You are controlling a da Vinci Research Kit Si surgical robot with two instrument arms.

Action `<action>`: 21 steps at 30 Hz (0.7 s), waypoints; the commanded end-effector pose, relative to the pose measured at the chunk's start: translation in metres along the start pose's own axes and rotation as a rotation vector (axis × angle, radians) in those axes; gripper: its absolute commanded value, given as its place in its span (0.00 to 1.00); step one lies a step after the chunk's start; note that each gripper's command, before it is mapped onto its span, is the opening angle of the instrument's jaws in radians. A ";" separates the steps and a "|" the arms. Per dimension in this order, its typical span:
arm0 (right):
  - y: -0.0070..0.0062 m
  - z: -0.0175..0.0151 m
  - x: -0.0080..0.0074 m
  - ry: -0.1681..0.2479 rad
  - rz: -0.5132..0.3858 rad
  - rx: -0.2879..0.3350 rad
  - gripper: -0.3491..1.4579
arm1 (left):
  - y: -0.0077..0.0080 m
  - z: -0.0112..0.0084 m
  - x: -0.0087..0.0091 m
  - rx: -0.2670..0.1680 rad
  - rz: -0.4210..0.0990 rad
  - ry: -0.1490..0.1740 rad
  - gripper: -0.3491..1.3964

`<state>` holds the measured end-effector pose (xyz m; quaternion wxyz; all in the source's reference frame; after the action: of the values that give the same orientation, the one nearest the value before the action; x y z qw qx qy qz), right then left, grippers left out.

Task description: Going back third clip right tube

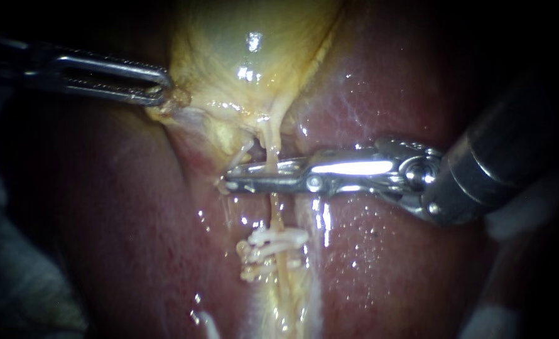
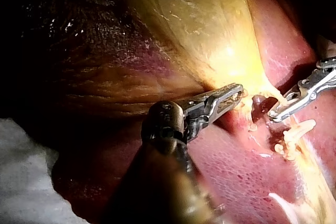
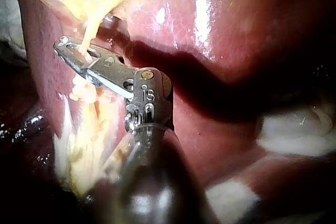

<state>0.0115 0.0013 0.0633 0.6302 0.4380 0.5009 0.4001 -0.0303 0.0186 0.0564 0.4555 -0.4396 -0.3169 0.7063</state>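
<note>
Centrally, a thin pale tube (image 1: 271,154) is seen running from the yellow gallbladder (image 1: 248,63) at the far side toward the near side, over the dark red liver (image 1: 386,263). White clips (image 1: 273,243) are set across the tube in a close group, on the near side of the right instrument (image 1: 242,178) and a little apart from it. The tube is held between this instrument's jaws, which are closed on it from two sides. The left edge of the gallbladder is gripped by the jaws of the left instrument (image 1: 159,90). The liver is seen wet and shining, and a white cloth (image 2: 26,177) lies beside it.
</note>
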 end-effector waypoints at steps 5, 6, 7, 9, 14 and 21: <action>0.0008 0.0009 -0.0005 -0.001 -0.065 0.003 0.32 | 0.0000 0.0000 0.0000 0.000 0.000 0.000 0.00; 0.0012 0.0012 -0.0008 -0.002 -0.097 0.002 0.36 | 0.0000 0.0000 0.0000 0.000 0.000 0.000 0.00; 0.0015 0.0015 -0.0009 -0.001 -0.105 0.001 0.39 | 0.0000 0.0000 0.0000 0.000 0.000 0.000 0.00; 0.0024 0.0018 -0.0014 -0.002 -0.122 -0.001 0.41 | 0.0000 0.0000 0.0000 0.000 0.000 0.000 0.00; 0.0040 0.0017 -0.0022 -0.002 -0.154 -0.006 0.43 | 0.0000 0.0000 0.0000 0.000 0.000 0.000 0.00; 0.0045 0.0012 -0.0022 0.006 -0.191 -0.021 0.44 | 0.0000 0.0000 0.0000 -0.001 0.000 0.000 0.00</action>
<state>0.0119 0.0004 0.0683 0.6689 0.3790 0.5385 0.3449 -0.0303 0.0186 0.0564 0.4553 -0.4398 -0.3170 0.7063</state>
